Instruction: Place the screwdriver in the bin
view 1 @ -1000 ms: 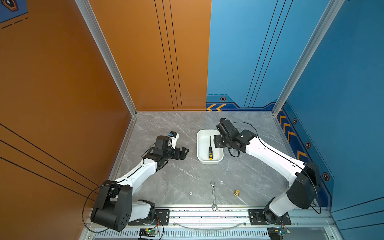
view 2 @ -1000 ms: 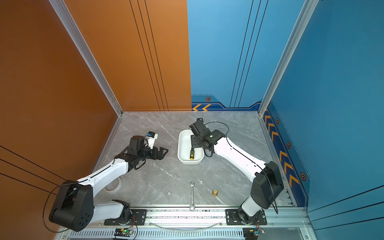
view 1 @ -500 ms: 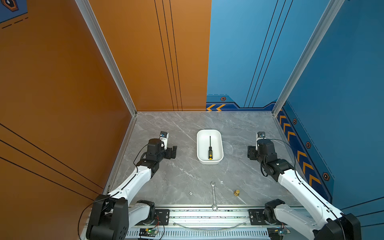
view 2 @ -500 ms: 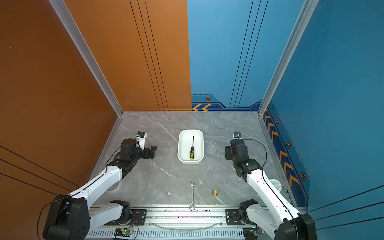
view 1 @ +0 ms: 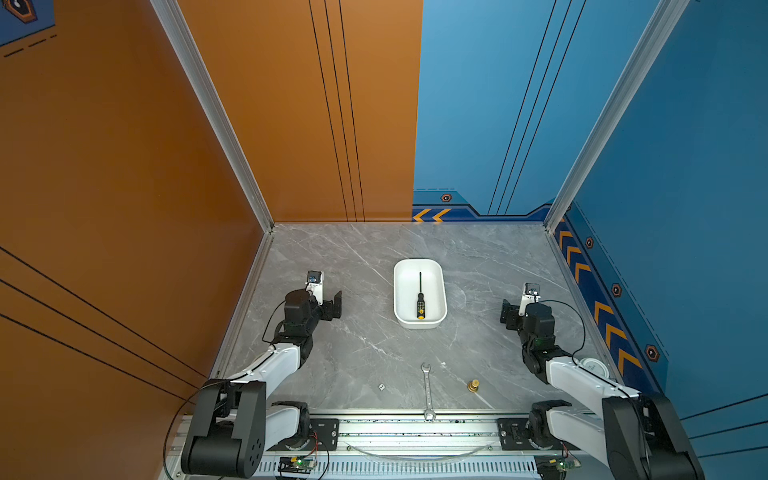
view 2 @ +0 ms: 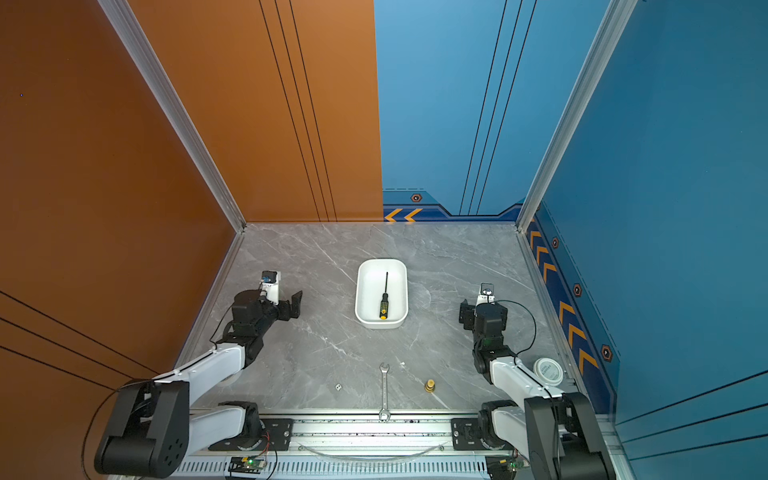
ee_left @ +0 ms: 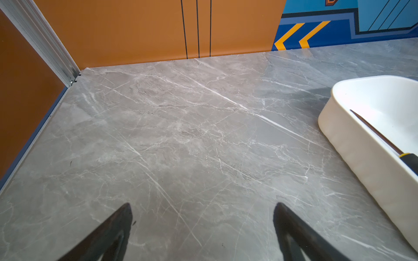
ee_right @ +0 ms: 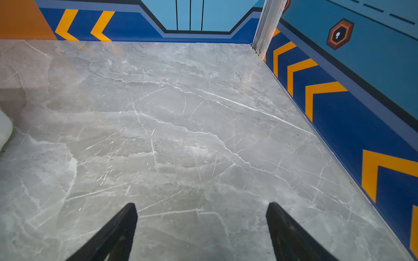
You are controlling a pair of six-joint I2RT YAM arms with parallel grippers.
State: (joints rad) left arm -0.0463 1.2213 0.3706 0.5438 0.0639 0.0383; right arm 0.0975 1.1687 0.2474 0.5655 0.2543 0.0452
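The screwdriver (view 1: 420,300) (view 2: 384,302) lies flat inside the white bin (view 1: 419,262) (view 2: 381,262) at the table's middle, yellow end cap toward the front, shaft pointing to the back wall. In the left wrist view its shaft (ee_left: 375,133) shows over the bin's wall (ee_left: 352,146). My left gripper (view 1: 327,300) (view 2: 287,303) (ee_left: 203,205) hovers well left of the bin, open and empty. My right gripper (view 1: 516,306) (view 2: 475,311) (ee_right: 201,205) is well right of it, open and empty. A corner of the bin (ee_right: 4,128) edges the right wrist view.
Near the front edge lie a silver wrench (view 1: 427,388), a small brass fitting (view 1: 473,385) and a tiny white die (view 1: 381,387). A round white tub (view 2: 547,371) sits by the right arm. Walls close three sides; a metal rail (view 1: 415,432) runs along the front.
A second ago the right gripper was over the bin and the left close beside it. Both have drawn back to their sides, and the right jaws have widened. The screwdriver stays in the bin.
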